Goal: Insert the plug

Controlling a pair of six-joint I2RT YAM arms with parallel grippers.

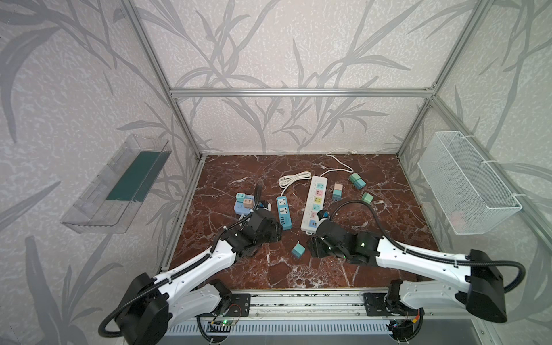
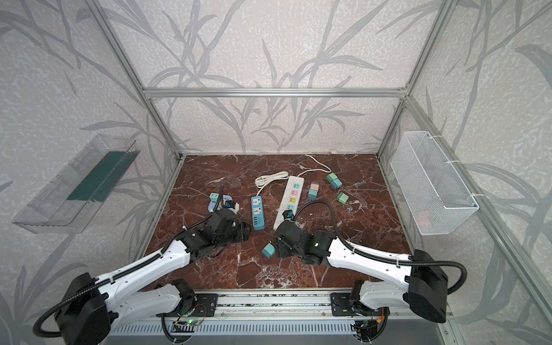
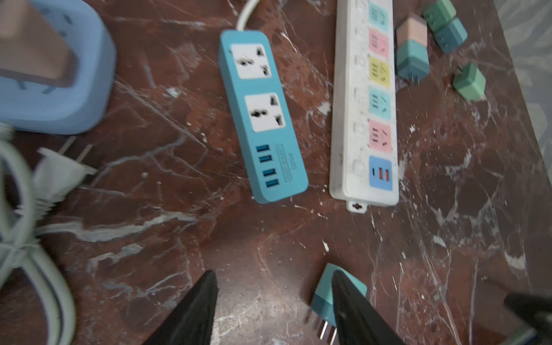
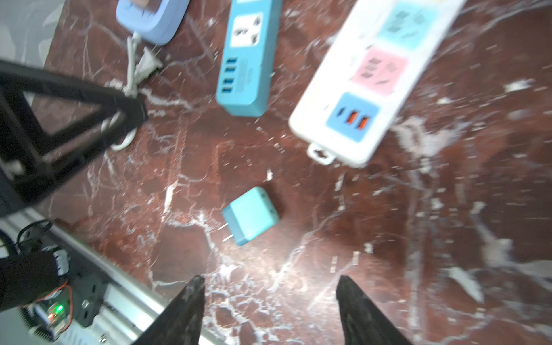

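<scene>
The teal plug point(image 4: 251, 215) lies on its side on the bench point(image 1: 403, 233), near the middle of the front edge, closer to that edge than the blue strip point(image 1: 283, 212) and white strip point(image 1: 313, 204). The right hand point(image 4: 270, 280) hangs just beside it, jaws apart and empty. The left hand point(image 3: 273, 273) is parted too, holding nothing.

teal plug point(image 3: 322, 298) hiding partly behind a finger point(image 3: 358, 310) of the left gripper point(image 3: 273, 274), pale blue socket cube point(image 3: 74, 98) running off the edge, white power strip point(image 4: 373, 86) blurring
</scene>
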